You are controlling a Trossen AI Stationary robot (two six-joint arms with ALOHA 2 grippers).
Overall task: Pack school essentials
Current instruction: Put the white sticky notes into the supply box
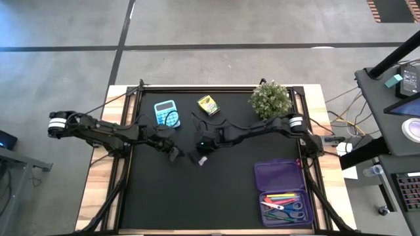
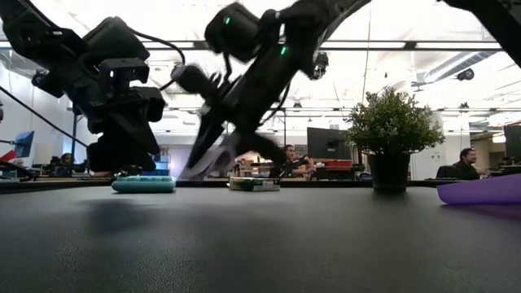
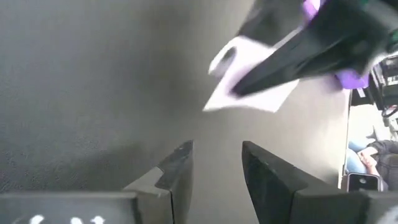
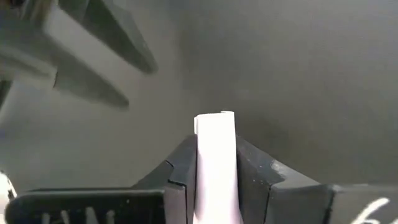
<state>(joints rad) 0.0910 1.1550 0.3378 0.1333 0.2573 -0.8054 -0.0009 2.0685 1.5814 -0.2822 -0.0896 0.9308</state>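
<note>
My right gripper (image 1: 201, 156) is near the middle of the black mat, shut on the white square note pad (image 1: 201, 160). My left gripper (image 1: 175, 154) is just to the left of it, open and empty, and its fingers (image 3: 180, 171) point toward the pad (image 3: 249, 90). The small yellow crayon box (image 1: 208, 105) lies flat on the mat at the far side. The pens (image 1: 283, 196) and the blue-handled scissors (image 1: 289, 208) lie in the open purple case (image 1: 282, 177) at the near right. The orange eraser does not show. My right gripper pinches the white note pad between its two fingers, which lie on the pad's two flat faces. The pad's edge (image 4: 214, 121) sticks out past the fingertips. The fingers slant down from the table's right side (image 2: 213, 155). I cannot tell whether the pad touches the mat.
A light blue calculator (image 1: 167, 113) lies at the far left of the mat. A bushy potted plant (image 1: 270, 98) stands at the far right corner. People sit at desks in the room behind (image 2: 291, 161). A bare stretch of mat lies at the near left (image 1: 177, 203).
</note>
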